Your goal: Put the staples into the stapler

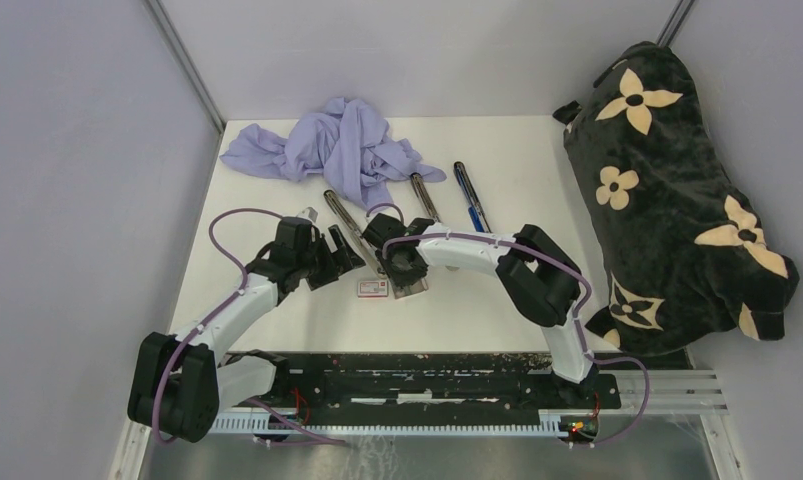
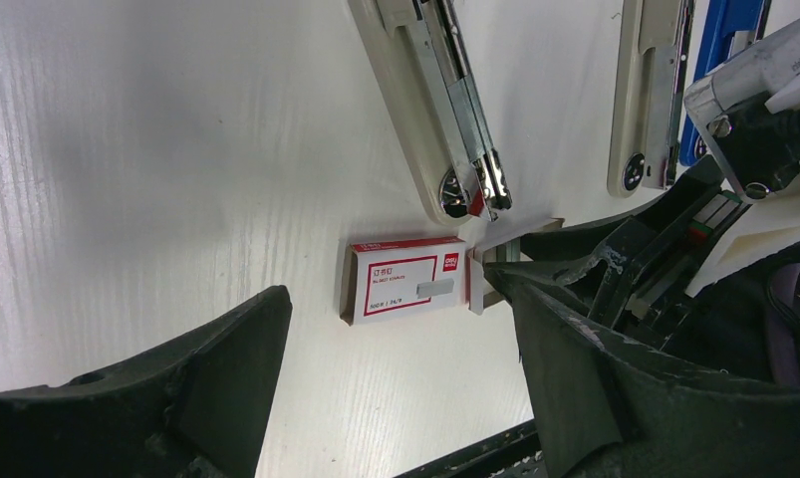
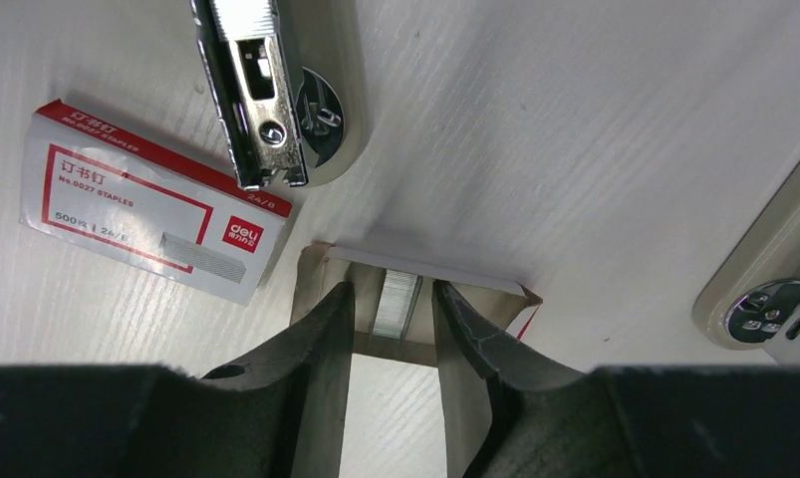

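White worktop (image 1: 457, 320) carries everything. At the left, the left tool (image 2: 386, 289) hangs wide open and empty to the left of the red-and-white box (image 2: 405, 281). From overhead its two spread fingers can be seen, and its own camera shows both fingers (image 2: 206, 378) clear of the box. Just right of the box lies the tray (image 3: 312, 269), mostly covered by the right arm from above. Only the right wrist view shows the staples (image 3: 397, 309) in that tray. They form a silvery strip between the fingertips of the right tool (image 3: 394, 287), which is narrowed about it; whether the pads touch it cannot be told. An opened stapler (image 3: 261, 100) ends just beyond box and tray. Farther right lie a second stapler (image 2: 650, 100) and a blue one (image 2: 724, 60).
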{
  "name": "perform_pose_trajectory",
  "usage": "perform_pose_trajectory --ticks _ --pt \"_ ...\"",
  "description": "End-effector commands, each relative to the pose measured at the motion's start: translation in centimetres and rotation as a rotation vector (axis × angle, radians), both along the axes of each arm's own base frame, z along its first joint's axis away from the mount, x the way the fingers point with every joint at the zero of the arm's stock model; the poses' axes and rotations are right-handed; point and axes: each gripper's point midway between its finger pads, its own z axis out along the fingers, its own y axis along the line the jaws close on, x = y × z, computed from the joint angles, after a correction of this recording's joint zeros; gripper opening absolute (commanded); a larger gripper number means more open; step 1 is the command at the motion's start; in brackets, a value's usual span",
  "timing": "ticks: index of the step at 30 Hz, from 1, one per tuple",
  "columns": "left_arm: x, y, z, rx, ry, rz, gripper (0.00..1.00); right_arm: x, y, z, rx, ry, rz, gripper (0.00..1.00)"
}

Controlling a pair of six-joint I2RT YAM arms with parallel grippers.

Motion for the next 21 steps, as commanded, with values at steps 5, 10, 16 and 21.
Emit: perform_pose_trajectory --ticks 5,10,16,21 --pt "0.6 -0.7 0.9 -0.046 -0.028 0.011 0.88 1.2 0.5 0.7 -0.010 -0.047 -0.027 0.35" --pt "0.6 -0.7 1.0 -0.049 -0.031 0.010 0.88 1.3 0.5 0.8 -0.016 -0.053 -0.027 0.29" --pt "0.9 -1.2 2.2 -0.080 -0.071 -0.001 0.89 1.4 0.6 2.5 0.016 -0.075 -0.015 0.22" --pt "1.5 -1.6 4.3 -0.113 -0.145 -0.009 0.89 1.9 0.1 5.5 0.061 -0.125 -0.010 0.19"
